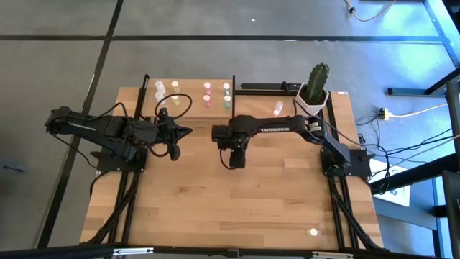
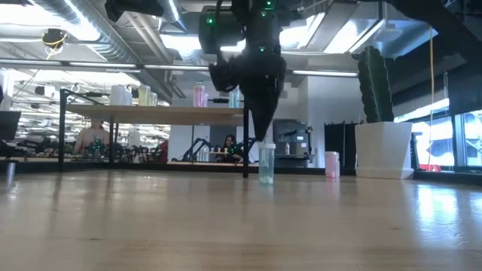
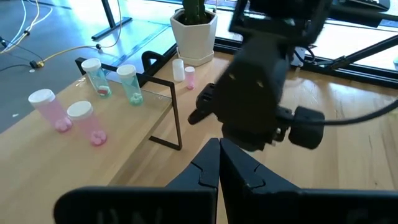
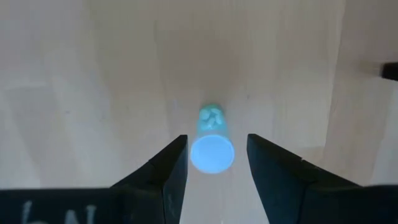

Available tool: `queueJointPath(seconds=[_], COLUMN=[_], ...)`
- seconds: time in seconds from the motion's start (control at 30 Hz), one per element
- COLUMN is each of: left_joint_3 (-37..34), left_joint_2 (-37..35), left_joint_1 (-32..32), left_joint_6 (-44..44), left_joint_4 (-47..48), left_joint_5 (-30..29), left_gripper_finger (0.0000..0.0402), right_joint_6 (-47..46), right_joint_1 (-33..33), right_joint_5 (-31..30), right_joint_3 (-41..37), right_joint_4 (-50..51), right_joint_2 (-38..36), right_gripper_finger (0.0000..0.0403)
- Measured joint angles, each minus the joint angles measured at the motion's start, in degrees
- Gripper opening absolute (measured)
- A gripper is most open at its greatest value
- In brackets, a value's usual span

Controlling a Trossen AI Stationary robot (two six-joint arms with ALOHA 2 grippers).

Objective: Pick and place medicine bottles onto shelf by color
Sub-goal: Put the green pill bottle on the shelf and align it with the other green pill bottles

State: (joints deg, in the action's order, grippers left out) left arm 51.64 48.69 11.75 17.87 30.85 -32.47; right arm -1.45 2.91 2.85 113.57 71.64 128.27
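1. Where the right gripper (image 4: 211, 163) hangs over mid-table, its two dark fingers (image 4: 166, 171) stand apart on either side of a pale green bottle (image 4: 212, 146), gaps showing on both sides in the right wrist view; nothing is clamped.
2. Pale green bottle, low view (image 2: 266, 164): upright on the wooden tabletop (image 2: 226, 226) at frame centre, directly under the right gripper's tip (image 2: 260, 128); whether the tip touches the cap cannot be told.
3. Right gripper, high view (image 1: 236, 157): centre of frame, pointing down.
4. Left gripper (image 3: 219, 163): fingers pressed together, holding nothing; high view shows it left of centre (image 1: 185, 132), well apart from the green bottle.
5. Shelf (image 1: 188, 106): light-wood board with black posts, upper centre of the high view.
6. Bottles on shelf, left wrist view: two pink (image 3: 51, 109) (image 3: 87, 123) and two green (image 3: 96, 76) (image 3: 130, 83), upright, upper left of frame.
7. Further bottles, high view: a white-and-yellow cluster (image 1: 165, 90) at the shelf's left end.
8. Pink bottle (image 2: 331, 164): on the tabletop, beside the cactus pot (image 2: 384, 147), right of centre in the low view.
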Motion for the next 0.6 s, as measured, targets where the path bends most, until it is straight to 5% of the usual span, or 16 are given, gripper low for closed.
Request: queueJointPath(seconds=[0.43,0.6], left_joint_3=[0.0,0.0], left_joint_2=[0.0,0.0], left_joint_1=[0.0,0.0], left_joint_6=[0.0,0.0], left_joint_4=[0.0,0.0], left_joint_5=[0.0,0.0], left_gripper_finger=[0.0001,0.0002], right_joint_6=[4.9,0.1], right_joint_1=[0.7,0.5], right_joint_5=[6.2,7.3], right_joint_3=[6.2,6.1], right_joint_4=[7.2,7.2], right_joint_2=[0.0,0.0], right_gripper_finger=[0.0168,0.0168])
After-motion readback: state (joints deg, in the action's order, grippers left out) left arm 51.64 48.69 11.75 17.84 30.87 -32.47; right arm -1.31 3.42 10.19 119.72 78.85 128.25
